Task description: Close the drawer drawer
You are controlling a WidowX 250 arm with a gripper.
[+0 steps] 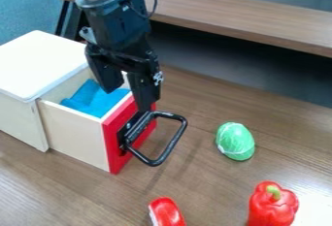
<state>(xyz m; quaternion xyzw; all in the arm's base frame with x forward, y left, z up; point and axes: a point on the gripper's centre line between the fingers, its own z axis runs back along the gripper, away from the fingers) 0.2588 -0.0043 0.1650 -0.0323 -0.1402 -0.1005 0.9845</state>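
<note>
Drawer [74, 135] is out of its small wooden cabinet [42, 67], part open, on the table [214, 196], left side of view. Cabinet has a white top; drawer sides are pale wood, front panel [115, 147] red. Black loop handle [173, 143] sticks out from the red front, over the tabletop toward the right. Blue cloth [97, 99] inside the drawer, bunched up, partly under the gripper from this angle.

Gripper [128, 99]: open, nothing held. Fingers spread apart, pointing down; one over the drawer's inside, the other by the top of the red front, close to the handle. Contact with the panel or handle: can't tell. Black arm [104, 14] comes in from the top edge, left of center.

Other stuff: green toy vegetable [235, 141] with pale lines (cabbage, maybe, can't be sure), right of the handle, well apart from it. Red toy bell pepper [272, 208] with a green stem near the bottom right, upright, cut off by the bottom edge. Red object with a white part [167, 213], bottom edge, left of the pepper, also cut off, type unclear. Behind the table, a wood-topped bench [246, 14] runs across the top right. Bluish-teal fabric surface [29, 7], upper left corner, behind the cabinet.
</note>
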